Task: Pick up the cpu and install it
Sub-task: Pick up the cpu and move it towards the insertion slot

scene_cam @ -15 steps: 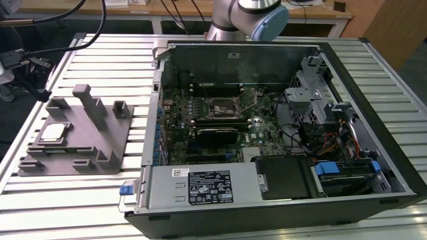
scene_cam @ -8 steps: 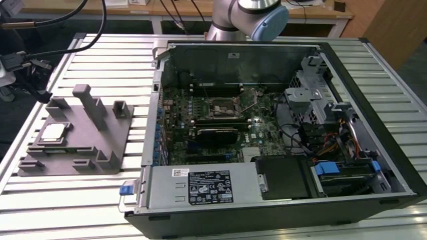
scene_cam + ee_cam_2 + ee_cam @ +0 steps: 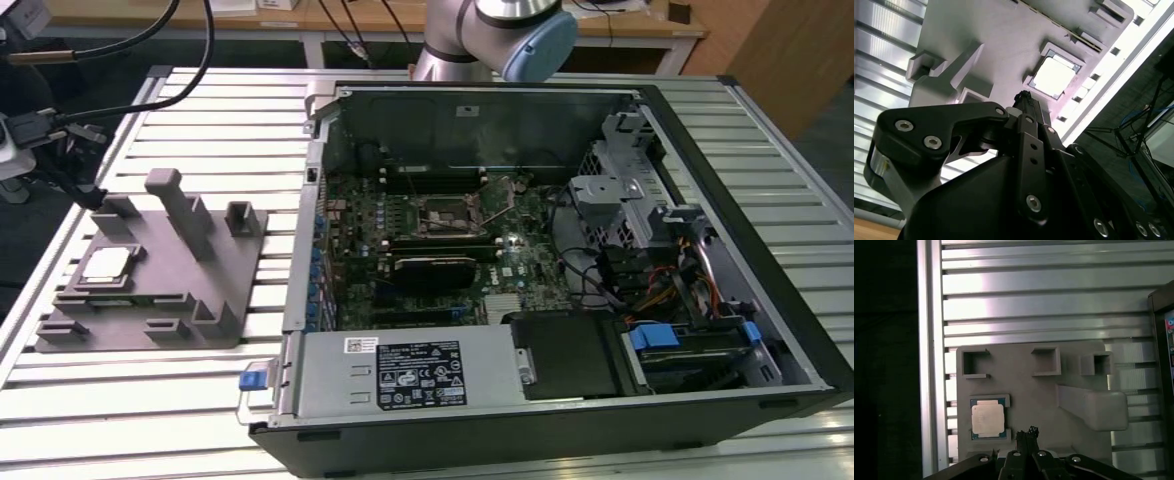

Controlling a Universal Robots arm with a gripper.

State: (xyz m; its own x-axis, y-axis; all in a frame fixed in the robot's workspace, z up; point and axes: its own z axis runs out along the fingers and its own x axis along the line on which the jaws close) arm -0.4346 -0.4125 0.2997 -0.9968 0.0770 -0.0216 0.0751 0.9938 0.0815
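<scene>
Silver-topped, flat and square with a thin dark rim, cpu (image 3: 987, 420) lay seated in a square recess of matte grey block (image 3: 1044, 390) on ribbed metal table (image 3: 1029, 305). Black gripper (image 3: 1027, 433) hung just beside it, apart, fingers pressed together, empty.

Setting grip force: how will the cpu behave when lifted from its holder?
Probably stiff and light: the cpu is a thin flat plate. Its smooth metal top looks slippery. Sitting recessed in the grey holder, it likely won't slide when nudged.
</scene>
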